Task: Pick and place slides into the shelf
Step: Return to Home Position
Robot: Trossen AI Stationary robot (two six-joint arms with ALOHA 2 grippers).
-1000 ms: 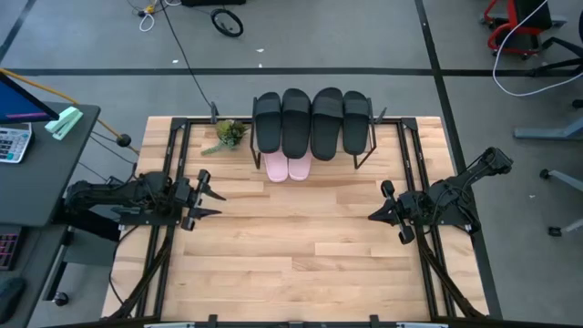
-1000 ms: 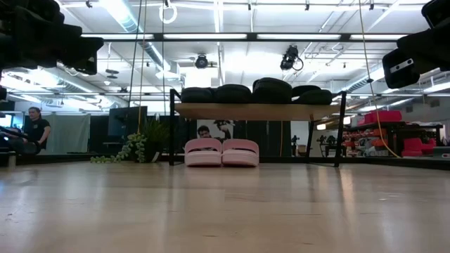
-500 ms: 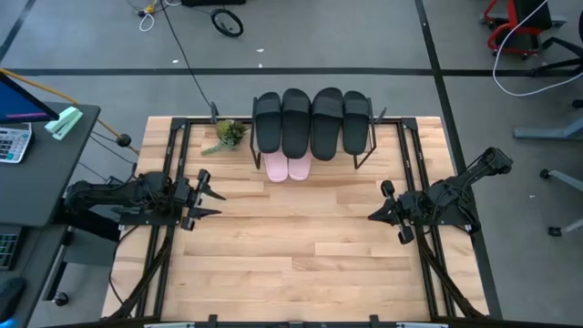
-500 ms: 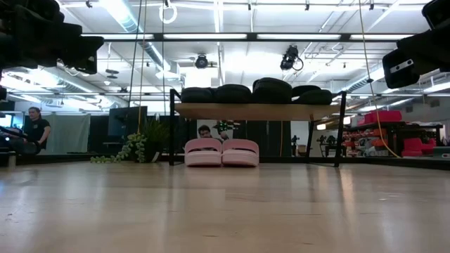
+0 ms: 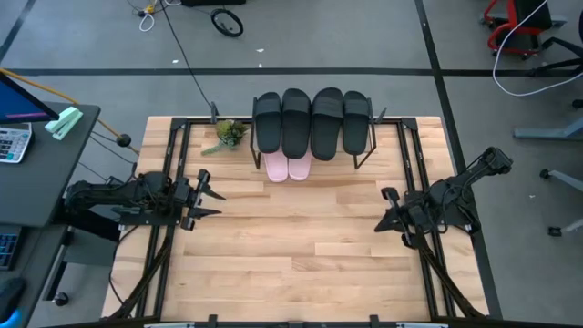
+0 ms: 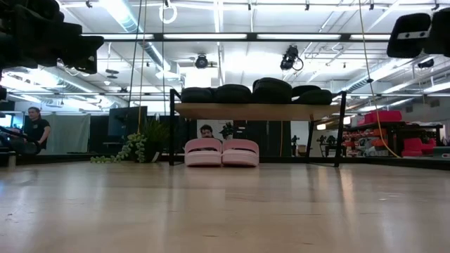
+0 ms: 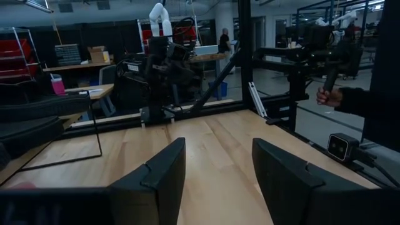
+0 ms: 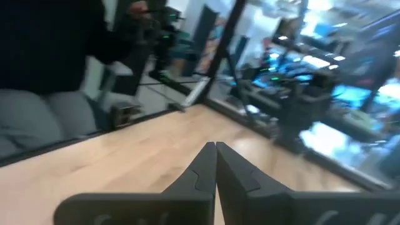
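Observation:
The shelf (image 6: 256,110) stands at the table's far edge. Several black slides (image 5: 312,121) lie side by side on its plank top. Two pale pink slides (image 5: 288,168) rest on their soles on the table under the plank, also seen as the pink pair (image 6: 221,152) in the low view. My left gripper (image 5: 211,196) hovers open over the table's left side, its fingers (image 7: 162,175) partly spread. My right gripper (image 5: 384,215) hangs over the right side with its fingers (image 8: 215,153) together. Both grippers are far from the slides.
A small green plant (image 5: 228,134) sits left of the shelf at the far edge. Black frame rails (image 5: 173,146) run along the table's left and right sides. A person's hand (image 7: 328,97) shows beyond the table in the left wrist view. Bare wood lies between the arms.
My right gripper has drawn back a little toward the table's right edge, risen and turned; it shows higher in the low view. The left arm and all the slides have kept still.

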